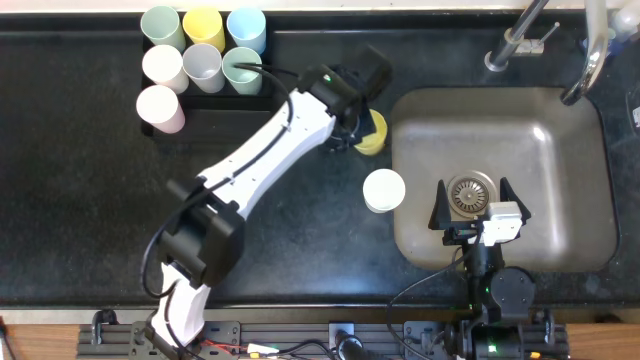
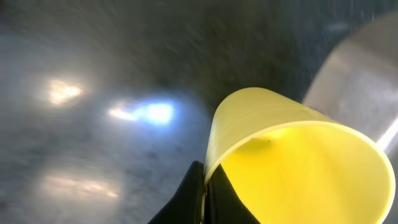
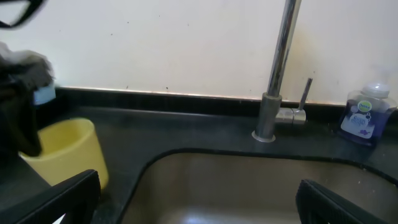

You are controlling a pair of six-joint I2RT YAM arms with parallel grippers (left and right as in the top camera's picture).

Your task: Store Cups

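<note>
While left end effector [image 2: 205, 191] pinches yellow cup [image 2: 292, 149] — right end effector [image 1: 474, 200] gapes.

Overhead camera looks straight down; both wrist cameras share the yellow cup [image 2: 292, 162], left close, right farther.

The yellow cup [image 2: 298, 155] is plain; the white cup [image 1: 384, 190] too. The racked cups [image 1: 203, 64] are mint, yellow, pale blue, white and, I think, pale pink. The counter [image 1: 80, 200] is black, the sink [image 1: 560, 130] steel grey, the bottle [image 3: 365, 118] purple. My left arm [image 1: 265, 148] is white, black-jointed.
</note>
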